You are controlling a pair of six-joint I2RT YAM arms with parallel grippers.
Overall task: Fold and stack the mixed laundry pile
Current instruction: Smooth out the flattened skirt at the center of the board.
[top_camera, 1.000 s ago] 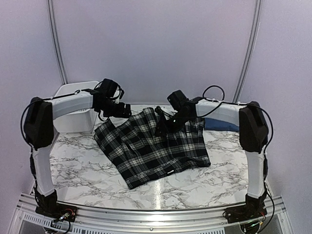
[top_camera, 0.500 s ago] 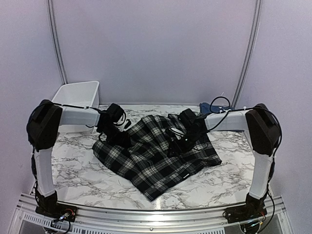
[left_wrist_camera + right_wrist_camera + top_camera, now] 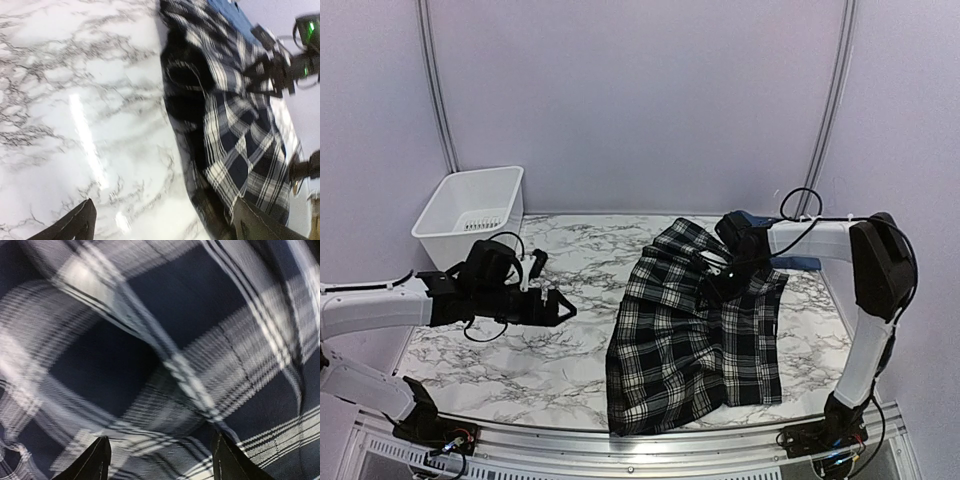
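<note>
Two garments | plaid garment [image 3: 700,350] under right gripper [image 3: 712,284], grip unreadable; navy t-shirt [image 3: 798,263] mostly hidden; left gripper [image 3: 558,308] spread

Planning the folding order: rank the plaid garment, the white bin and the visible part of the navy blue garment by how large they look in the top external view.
1. plaid garment, by far the largest.
2. white bin.
3. navy blue garment, the smallest as seen. Only a small part shows and the rest is hidden.
</note>
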